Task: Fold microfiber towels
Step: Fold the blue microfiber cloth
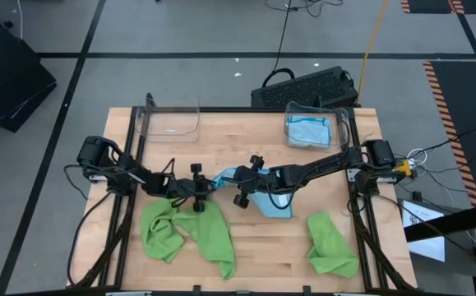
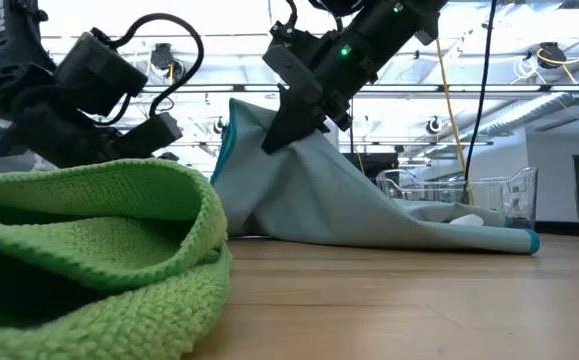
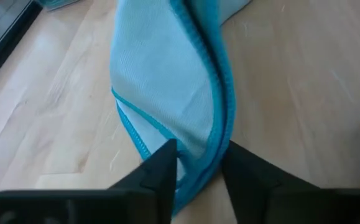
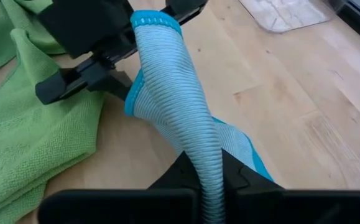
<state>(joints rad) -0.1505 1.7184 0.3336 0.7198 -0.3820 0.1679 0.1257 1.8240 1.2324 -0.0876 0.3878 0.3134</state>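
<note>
A light blue towel with teal edging (image 1: 272, 203) is raised at one end between my two grippers, near the table's middle. Its other end (image 2: 509, 238) lies on the wood. My right gripper (image 4: 209, 177) is shut on the raised, rolled-up part. My left gripper (image 3: 198, 160) meets the same towel from the table's left, where a teal-edged fold sits between its fingers. A crumpled lime green towel (image 1: 190, 233) lies near the front edge on the left. Another green towel (image 1: 333, 244) lies at the front right. My left gripper has a gathered fold of the towel's teal edge (image 3: 212, 134) between its two fingers, in several layers. The fingers come from the table's left, slanting down. Beyond them the cloth rises toward the other gripper. My right gripper pinches the towel's bunched, rolled part (image 4: 199, 146) between its two fingers, coming from the table's right and slanting down. That part is lifted clear. The rest drapes down slack from the fingers (image 2: 287, 120) to the table.
A clear bin (image 1: 313, 130) with folded blue towels stands at the far right, and another clear bin (image 1: 170, 121) at the far left. The big green towel (image 2: 89, 250) lies just in front of my left gripper (image 1: 207, 187). Bare wood shows between the two green towels.
</note>
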